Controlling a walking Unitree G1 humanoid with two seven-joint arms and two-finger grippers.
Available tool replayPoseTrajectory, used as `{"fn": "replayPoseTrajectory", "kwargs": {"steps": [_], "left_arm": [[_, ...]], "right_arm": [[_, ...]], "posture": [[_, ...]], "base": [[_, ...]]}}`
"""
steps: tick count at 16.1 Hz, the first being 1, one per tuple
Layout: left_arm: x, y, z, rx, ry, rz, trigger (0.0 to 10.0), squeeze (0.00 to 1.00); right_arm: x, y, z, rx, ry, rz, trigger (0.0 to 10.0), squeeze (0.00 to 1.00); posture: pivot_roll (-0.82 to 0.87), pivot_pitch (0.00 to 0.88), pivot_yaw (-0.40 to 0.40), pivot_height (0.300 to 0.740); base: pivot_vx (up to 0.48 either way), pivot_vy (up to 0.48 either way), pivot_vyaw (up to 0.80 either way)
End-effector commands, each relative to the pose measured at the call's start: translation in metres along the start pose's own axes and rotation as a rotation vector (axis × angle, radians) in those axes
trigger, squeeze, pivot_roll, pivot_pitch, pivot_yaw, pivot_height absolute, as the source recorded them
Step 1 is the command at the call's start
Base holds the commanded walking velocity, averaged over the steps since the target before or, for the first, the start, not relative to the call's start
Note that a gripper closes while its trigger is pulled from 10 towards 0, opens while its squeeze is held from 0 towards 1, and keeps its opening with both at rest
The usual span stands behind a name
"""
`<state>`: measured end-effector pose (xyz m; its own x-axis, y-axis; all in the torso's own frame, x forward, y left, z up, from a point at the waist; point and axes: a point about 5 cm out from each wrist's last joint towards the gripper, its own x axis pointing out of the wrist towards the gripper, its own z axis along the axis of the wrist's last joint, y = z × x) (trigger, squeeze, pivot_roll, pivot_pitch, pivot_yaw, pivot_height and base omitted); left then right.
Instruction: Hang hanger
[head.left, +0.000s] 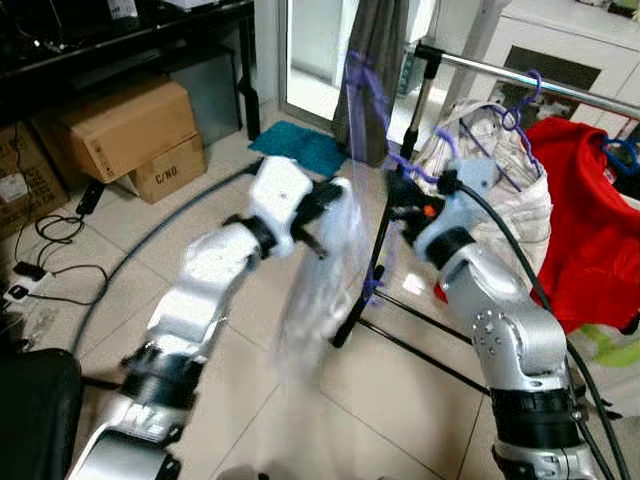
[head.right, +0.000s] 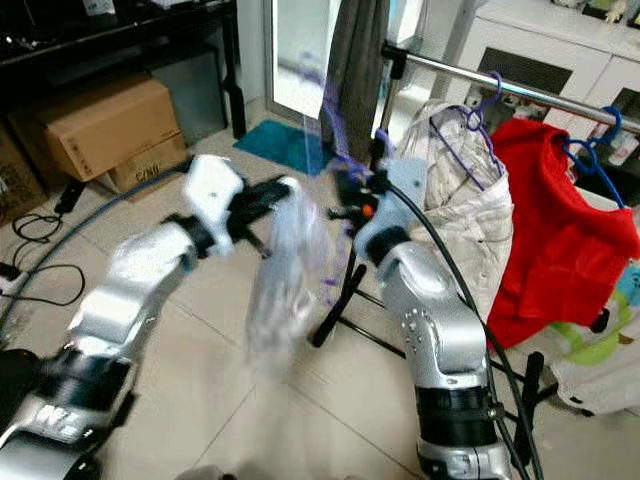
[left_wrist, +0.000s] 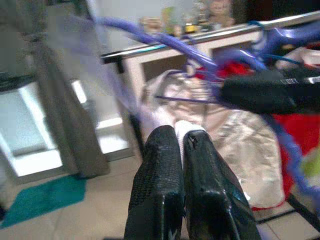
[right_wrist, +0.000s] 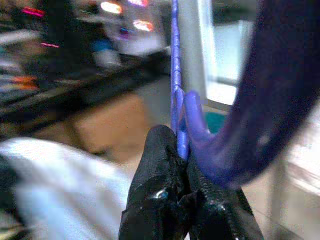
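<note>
While both arms are raised in front of the robot, the right pincer (right_wrist: 182, 175) has its two black fingers closed on the purple hanger (right_wrist: 176, 100), and the left pincer (left_wrist: 182, 150) is pressed shut on the pale, blurred garment (head.left: 320, 290) that droops from it toward the tiled floor (head.left: 400, 400). From the right pincer the hanger runs upward, its long axis close to upright, its hook close by the pincer and below the end of the silver rail (head.left: 520, 78). That rail lies beyond and to the robot's right, already carrying a striped shirt (head.left: 500, 190) and a red shirt (head.left: 590, 220). I'd judge the right arm nearer, needing to carry the hook up, over and rightward.
</note>
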<state>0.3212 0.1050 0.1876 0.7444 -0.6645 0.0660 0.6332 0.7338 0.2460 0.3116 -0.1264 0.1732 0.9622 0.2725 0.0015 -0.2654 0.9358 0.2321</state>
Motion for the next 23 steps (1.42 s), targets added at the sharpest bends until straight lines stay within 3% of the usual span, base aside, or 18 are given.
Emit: {"fn": "replayPoseTrajectory", "kwargs": {"steps": [1, 2, 3, 4, 5, 6, 8, 12, 14, 15, 16, 17, 18, 20, 21, 23], "left_arm": [[-0.012, 0.009, -0.001, -0.022, 0.014, 0.070, 0.0, 0.00], [-0.029, 0.019, -0.011, -0.030, 0.068, 0.159, 0.2, 0.00], [-0.045, 0.029, -0.023, -0.026, 0.126, 0.260, 4.3, 0.00], [-0.051, 0.033, -0.027, -0.024, 0.147, 0.302, 4.3, 0.00], [-0.058, 0.037, -0.031, -0.043, 0.159, 0.362, 8.7, 0.00], [-0.069, 0.041, -0.038, -0.064, 0.180, 0.453, 10.0, 0.00], [-0.082, 0.032, -0.047, -0.150, 0.188, 0.528, 10.0, 0.00], [-0.083, 0.026, -0.048, -0.120, 0.183, 0.566, 10.0, 0.00], [-0.078, 0.020, -0.044, -0.100, 0.160, 0.566, 10.0, 0.00], [-0.078, 0.019, -0.044, -0.098, 0.156, 0.565, 10.0, 0.00], [-0.077, 0.017, -0.043, -0.102, 0.150, 0.560, 10.0, 0.00], [-0.076, 0.016, -0.043, -0.105, 0.148, 0.558, 10.0, 0.00], [-0.074, 0.016, -0.042, -0.107, 0.145, 0.557, 10.0, 0.00], [-0.073, 0.016, -0.041, -0.105, 0.144, 0.556, 10.0, 0.00], [-0.072, 0.016, -0.042, -0.100, 0.147, 0.550, 10.0, 0.00], [-0.071, 0.016, -0.042, -0.097, 0.147, 0.545, 10.0, 0.00]], "right_arm": [[-0.006, -0.023, -0.011, -0.046, 0.054, -0.144, 1.3, 0.00], [-0.015, -0.037, -0.025, -0.092, 0.141, -0.220, 10.0, 0.00], [-0.023, -0.041, -0.031, -0.116, 0.173, -0.226, 10.0, 0.00], [-0.025, -0.041, -0.031, -0.133, 0.165, -0.221, 10.0, 0.00], [-0.028, -0.044, -0.034, -0.204, 0.188, -0.263, 10.0, 0.00], [-0.033, -0.046, -0.041, -0.278, 0.234, -0.314, 10.0, 0.00], [-0.043, -0.045, -0.044, -0.276, 0.239, -0.343, 10.0, 0.00], [-0.049, -0.039, -0.039, -0.188, 0.171, -0.362, 10.0, 0.00], [-0.043, -0.032, -0.031, -0.393, 0.078, -0.345, 10.0, 0.00], [-0.043, -0.032, -0.029, -0.403, 0.054, -0.372, 10.0, 0.00], [-0.042, -0.033, -0.025, -0.508, -0.004, -0.444, 10.0, 0.00], [-0.042, -0.032, -0.025, -0.527, -0.016, -0.453, 10.0, 0.00], [-0.041, -0.027, -0.028, -0.433, 0.009, -0.385, 10.0, 0.00], [-0.041, -0.023, -0.028, -0.337, 0.008, -0.335, 10.0, 0.00], [-0.041, -0.017, -0.027, -0.235, 0.000, -0.260, 10.0, 0.00], [-0.041, -0.016, -0.029, -0.225, -0.007, -0.268, 10.0, 0.00]], "posture": [[-0.06, 0.000, -0.036, 0.740], [-0.05, 0.000, -0.042, 0.740], [-0.05, 0.000, -0.043, 0.740], [-0.05, 0.000, -0.043, 0.740], [-0.05, 0.002, -0.039, 0.740], [-0.05, 0.014, -0.031, 0.740], [-0.07, 0.026, -0.023, 0.740], [-0.07, 0.030, -0.032, 0.740], [-0.06, 0.033, -0.041, 0.740], [-0.06, 0.033, -0.042, 0.740], [-0.07, 0.031, -0.045, 0.740], [-0.06, 0.031, -0.045, 0.740], [-0.07, 0.028, -0.046, 0.740], [-0.07, 0.027, -0.044, 0.740], [-0.07, 0.025, -0.041, 0.740], [-0.07, 0.023, -0.036, 0.740]], "base": [[0.000, 0.000, 0.00], [0.000, 0.000, 0.00], [0.000, 0.000, 0.00], [0.000, 0.000, 0.00], [0.000, 0.000, 0.00], [0.000, 0.000, -0.77], [0.000, 0.000, -0.79], [0.000, 0.000, -0.80], [0.000, 0.000, -0.80], [0.000, 0.000, -0.80], [0.000, 0.000, -0.80], [0.000, 0.000, -0.80], [0.000, 0.000, -0.80], [0.000, 0.000, -0.80], [0.000, 0.000, -0.80], [0.000, 0.000, -0.80]]}}
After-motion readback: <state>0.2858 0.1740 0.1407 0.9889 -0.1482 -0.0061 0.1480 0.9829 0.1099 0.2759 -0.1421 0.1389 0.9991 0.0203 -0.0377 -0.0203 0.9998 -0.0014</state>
